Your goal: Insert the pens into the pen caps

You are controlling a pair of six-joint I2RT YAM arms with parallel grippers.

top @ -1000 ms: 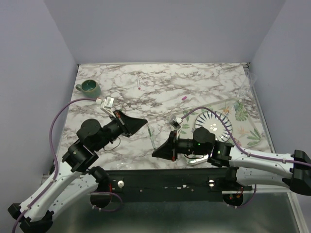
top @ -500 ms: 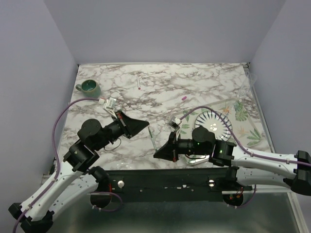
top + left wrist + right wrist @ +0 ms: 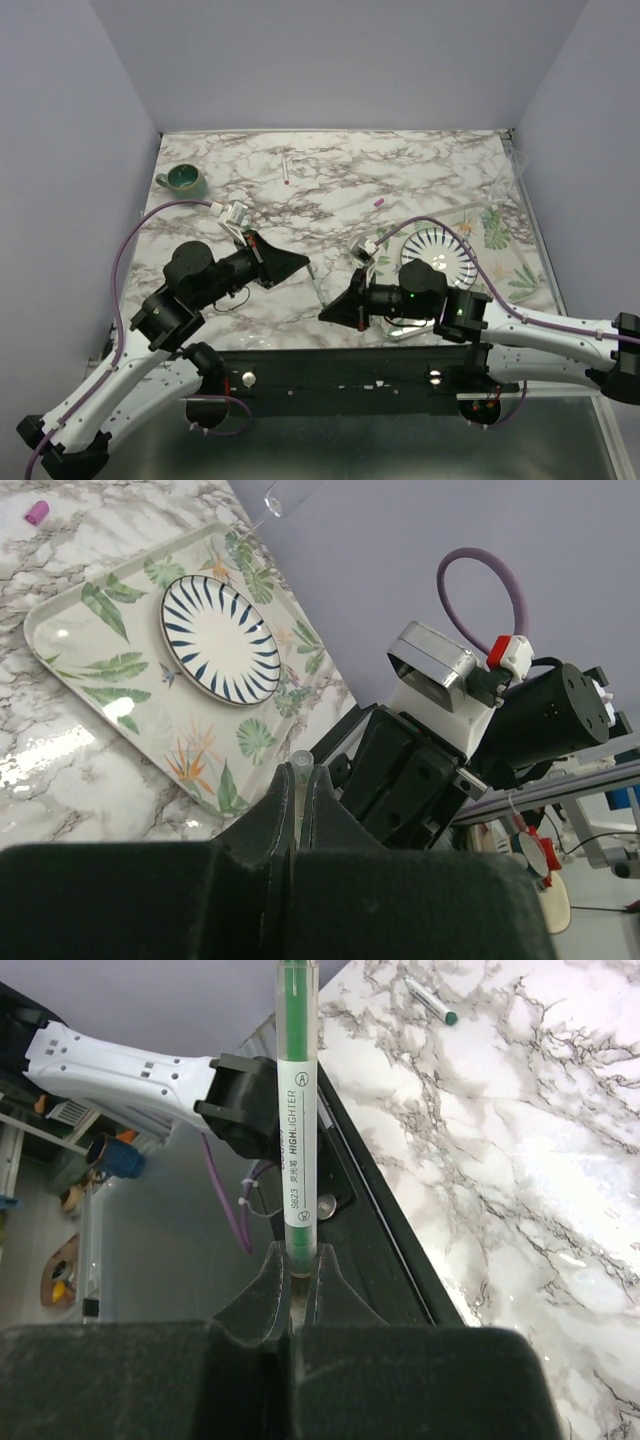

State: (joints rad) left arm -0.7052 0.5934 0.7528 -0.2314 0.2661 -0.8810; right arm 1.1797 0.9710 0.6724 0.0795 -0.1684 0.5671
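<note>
Lilac walls, marble table [image 3: 420, 170]. Mug [image 3: 183, 179] in the far left corner, not involved. Spare pen [image 3: 286, 168] lies far back, well clear of both arms.

Left gripper [image 3: 301, 262] hangs over the near-centre, fingertips by the far end of the green pen.

Green pen [image 3: 298, 1110] is held by one end in the right gripper [image 3: 325, 313]. Its jaws are clamped tight on it, and the shaft points straight out toward the left gripper. From above, the pen's other end comes up to the left fingertips; can't tell if it's touching or held.

Pink cap [image 3: 378, 202] lies loose on the marble further right. Tray [image 3: 510, 280] with striped plate [image 3: 440, 250] sits at the right edge.

To fit the pen into a cap well:
- line the two axes up first
- push along the pen's length, not sideways
- keep the grip firm, as the thin shaft could pivot in the jaws
- go slow on the last bit
</note>
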